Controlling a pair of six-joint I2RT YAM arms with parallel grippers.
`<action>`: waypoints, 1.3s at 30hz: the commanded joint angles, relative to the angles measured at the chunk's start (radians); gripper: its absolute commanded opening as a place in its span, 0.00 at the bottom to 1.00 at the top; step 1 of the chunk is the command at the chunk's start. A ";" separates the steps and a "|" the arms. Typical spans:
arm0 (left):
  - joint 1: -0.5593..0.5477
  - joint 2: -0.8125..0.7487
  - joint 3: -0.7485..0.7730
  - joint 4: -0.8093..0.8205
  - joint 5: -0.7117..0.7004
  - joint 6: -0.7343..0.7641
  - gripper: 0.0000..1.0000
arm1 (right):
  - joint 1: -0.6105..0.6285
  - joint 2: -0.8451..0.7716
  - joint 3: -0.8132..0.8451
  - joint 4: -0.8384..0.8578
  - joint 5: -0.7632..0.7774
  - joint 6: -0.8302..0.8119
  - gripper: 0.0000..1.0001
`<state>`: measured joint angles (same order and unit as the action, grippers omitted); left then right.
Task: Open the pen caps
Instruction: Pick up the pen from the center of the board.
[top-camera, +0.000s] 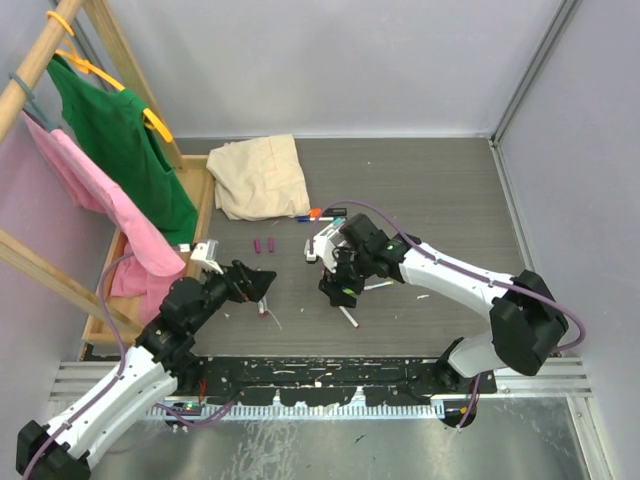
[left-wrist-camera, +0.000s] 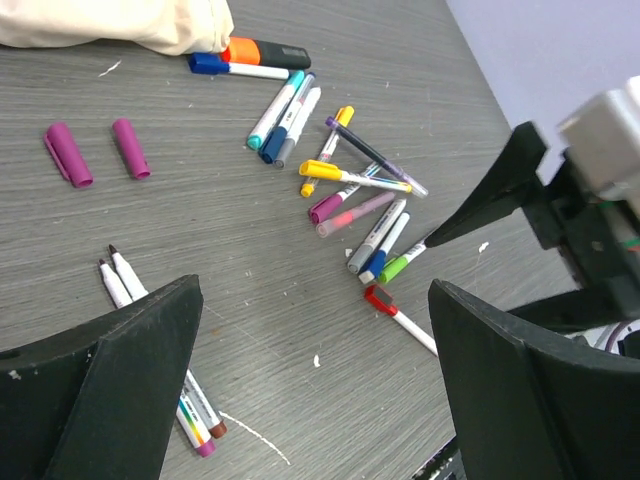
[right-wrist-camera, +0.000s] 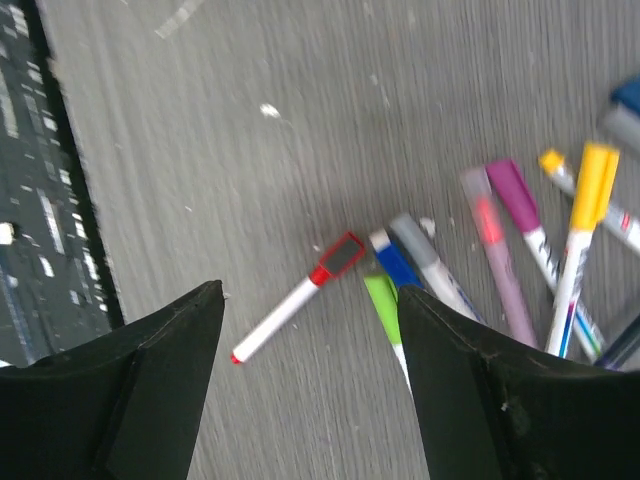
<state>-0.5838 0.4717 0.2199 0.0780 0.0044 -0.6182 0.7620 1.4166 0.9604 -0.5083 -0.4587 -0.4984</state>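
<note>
While right gripper (right-wrist-camera: 310, 292) gapes, red pen cap (right-wrist-camera: 340, 257) lies below gap.

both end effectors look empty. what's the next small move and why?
Probably lower the right end effector onto the red-capped pen. It hangs open and empty, and that pen lies under the gap between its fingers, barrel pointing away from the other capped pens. The left end effector is open too, free to pull the cap.

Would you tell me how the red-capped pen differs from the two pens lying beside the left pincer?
The red-capped pen wears its cap; the two pens show bare tips. The red-capped pen lies at the edge of a group; the two pens lie side by side. All have white barrels.
</note>
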 joint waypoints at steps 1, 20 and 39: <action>0.004 -0.062 -0.015 0.069 -0.012 -0.019 0.96 | -0.019 -0.007 -0.015 0.030 0.127 0.016 0.73; 0.005 -0.150 -0.034 -0.001 -0.063 -0.034 0.94 | 0.110 0.193 0.024 -0.064 0.246 0.014 0.52; 0.004 -0.196 -0.041 -0.051 -0.086 -0.028 0.94 | 0.147 0.243 0.035 -0.083 0.325 0.003 0.30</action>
<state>-0.5838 0.2935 0.1753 0.0208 -0.0605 -0.6464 0.9024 1.6585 0.9623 -0.5777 -0.1535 -0.4843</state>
